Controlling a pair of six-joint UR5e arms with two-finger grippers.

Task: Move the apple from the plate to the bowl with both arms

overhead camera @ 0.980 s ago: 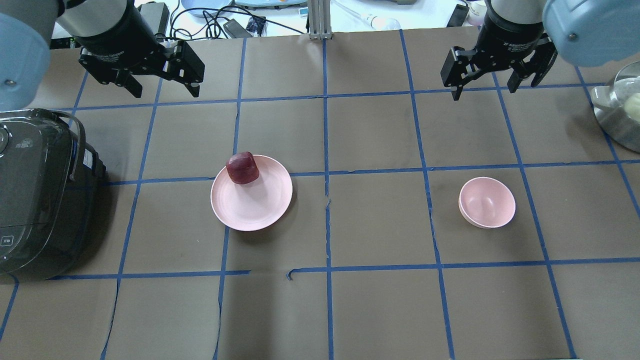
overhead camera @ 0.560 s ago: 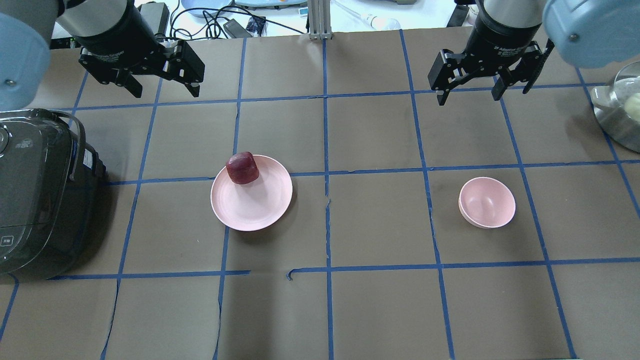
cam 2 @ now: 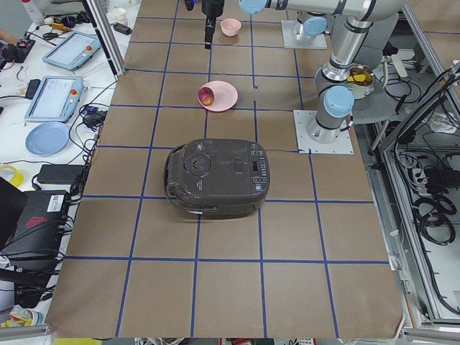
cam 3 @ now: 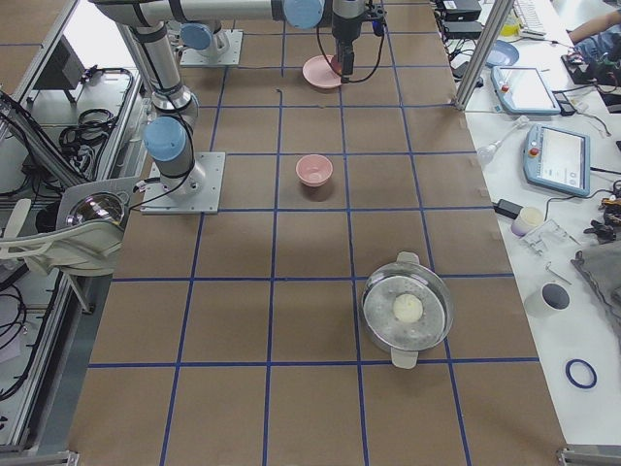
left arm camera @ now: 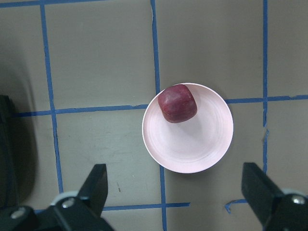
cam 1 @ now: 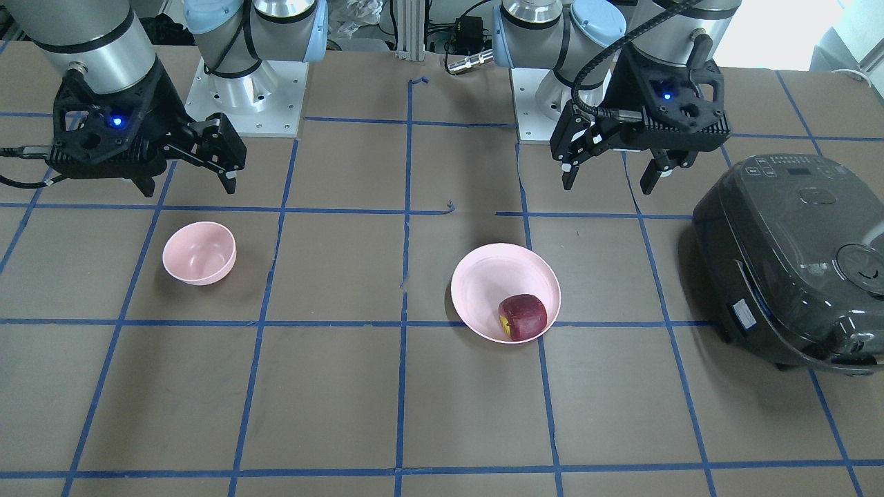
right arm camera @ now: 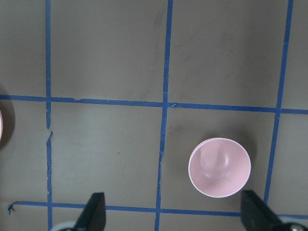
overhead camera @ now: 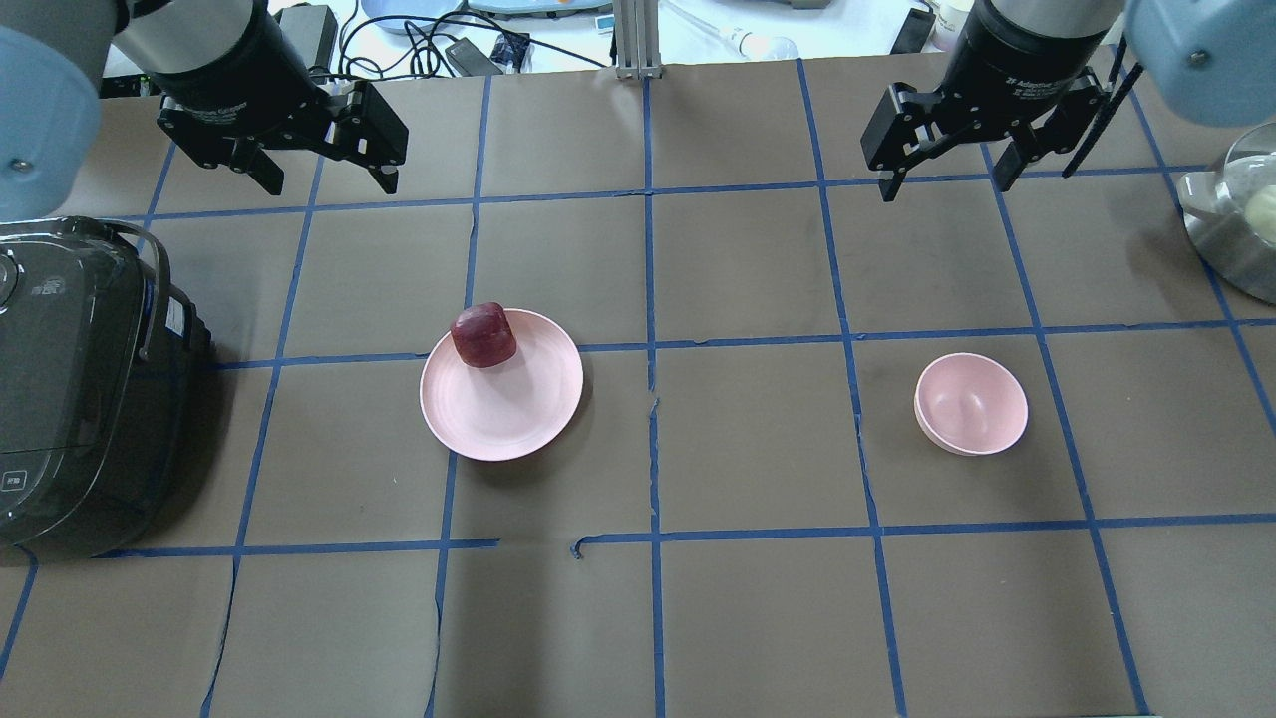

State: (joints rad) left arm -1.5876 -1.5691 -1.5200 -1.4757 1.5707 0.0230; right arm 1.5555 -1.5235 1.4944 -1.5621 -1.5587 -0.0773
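Note:
The dark red apple [overhead camera: 483, 335] lies on the far left part of the pale pink plate [overhead camera: 508, 404], left of the table's middle; it also shows in the left wrist view [left arm camera: 177, 103] and the front view [cam 1: 523, 317]. The small pink bowl [overhead camera: 972, 404] stands empty to the right [right arm camera: 219, 167]. My left gripper [overhead camera: 329, 181] is open and empty, high above the table beyond the plate [left arm camera: 192, 144]. My right gripper [overhead camera: 944, 187] is open and empty, high above the table beyond the bowl [cam 1: 199, 262].
A black rice cooker [overhead camera: 80, 389] stands at the table's left edge, close to the plate's side. A steel pot [overhead camera: 1236, 224] sits at the right edge. Blue tape lines grid the brown table cover [overhead camera: 758, 449].
The right gripper has shifted a little to the left and back, and its wrist has turned slightly. The left gripper, apple, plate and bowl have not moved.

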